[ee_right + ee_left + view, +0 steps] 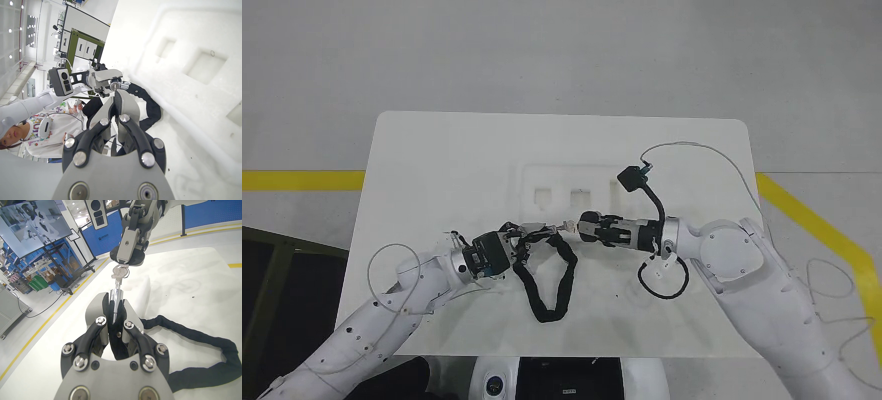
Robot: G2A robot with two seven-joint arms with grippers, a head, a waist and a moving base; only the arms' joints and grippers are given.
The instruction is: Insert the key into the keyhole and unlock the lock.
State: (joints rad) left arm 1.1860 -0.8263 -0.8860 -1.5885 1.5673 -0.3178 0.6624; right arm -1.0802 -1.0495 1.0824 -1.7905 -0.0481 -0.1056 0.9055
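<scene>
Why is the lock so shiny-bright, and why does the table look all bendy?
Left wrist view: light glints off the chrome lock, and the wide lens curves the table edges. Right wrist view: the white foam tray glares, its pockets faint.

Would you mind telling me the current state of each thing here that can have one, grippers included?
left gripper, shut on the lock.
right gripper, shut on the top edge of the key.
key, blade partly inside the lock, the rest of the blade showing.
lock, clamped by its chrome cylinder; whether it is unlocked cannot be told.
chain, loop looks closed, lying on the table.
</scene>
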